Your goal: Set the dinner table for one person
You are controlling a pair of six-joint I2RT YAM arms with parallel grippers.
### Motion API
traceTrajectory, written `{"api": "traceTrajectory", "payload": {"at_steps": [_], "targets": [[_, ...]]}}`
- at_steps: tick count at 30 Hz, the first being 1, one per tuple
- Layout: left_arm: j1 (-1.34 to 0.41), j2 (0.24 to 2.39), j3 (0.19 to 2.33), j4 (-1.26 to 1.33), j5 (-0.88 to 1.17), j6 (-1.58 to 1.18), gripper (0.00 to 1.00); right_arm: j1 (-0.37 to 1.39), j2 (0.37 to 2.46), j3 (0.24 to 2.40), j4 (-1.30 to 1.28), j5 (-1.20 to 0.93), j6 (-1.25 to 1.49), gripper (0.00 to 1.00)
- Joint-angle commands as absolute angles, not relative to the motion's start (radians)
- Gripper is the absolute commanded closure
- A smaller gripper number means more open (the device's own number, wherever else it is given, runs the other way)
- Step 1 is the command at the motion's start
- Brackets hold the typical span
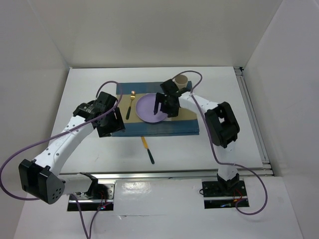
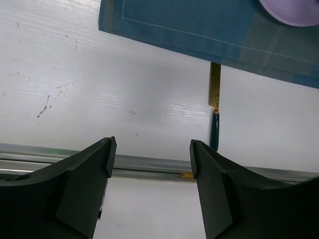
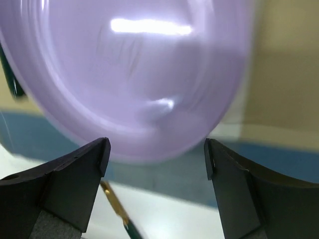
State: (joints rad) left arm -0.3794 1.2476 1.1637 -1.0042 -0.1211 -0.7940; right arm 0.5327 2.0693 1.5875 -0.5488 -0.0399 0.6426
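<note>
On the white dinner table (image 1: 89,84) lies a blue-and-tan placemat (image 1: 149,128). A purple plate (image 1: 148,108) sits on it, with a gold fork (image 1: 130,103) to its left. A gold knife with a dark handle (image 1: 148,150) lies on the bare table in front of the mat. My right gripper (image 1: 167,107) hovers open over the plate's right edge. In the right wrist view the plate (image 3: 134,74) fills the frame beyond the empty right gripper (image 3: 157,152). My left gripper (image 2: 152,149) is open and empty above the table near the mat's front left corner, with the knife (image 2: 215,99) ahead to its right.
A tan cup (image 1: 180,81) stands at the mat's back right corner, just behind the right wrist. Metal rails run along the near edge (image 2: 149,164) and the right side (image 1: 253,114). White walls enclose the table on three sides.
</note>
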Motion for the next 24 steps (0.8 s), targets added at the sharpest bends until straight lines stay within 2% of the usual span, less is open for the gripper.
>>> {"api": "traceTrajectory", "payload": {"at_steps": [1,9,13,17,22,24], "targets": [[-0.382,1.218,1.235,-1.045,-0.167,-0.816,0.22,0.684,1.913,1.513,-0.571,0.026,0.546,0.12],[-0.382,1.218,1.318,-1.089,-0.232,-0.798,0.22,0.937,1.836,1.338,-0.614,0.042,0.489,0.12],[-0.373,1.218,1.318,-1.098,-0.242,-0.798,0.22,1.043,1.881,1.327,-0.655,0.083,0.489,0.19],[-0.373,1.195,1.327,-1.109,-0.253,-0.798,0.22,1.08,1.894,1.295,-0.678,0.11,0.508,0.33],[-0.373,1.184,1.327,-1.1,-0.262,-0.798,0.22,1.11,1.885,1.232,-0.64,0.063,0.517,0.71],[-0.373,1.184,1.336,-1.1,-0.272,-0.798,0.22,1.111,1.885,1.232,-0.67,0.092,0.538,0.81]]}}
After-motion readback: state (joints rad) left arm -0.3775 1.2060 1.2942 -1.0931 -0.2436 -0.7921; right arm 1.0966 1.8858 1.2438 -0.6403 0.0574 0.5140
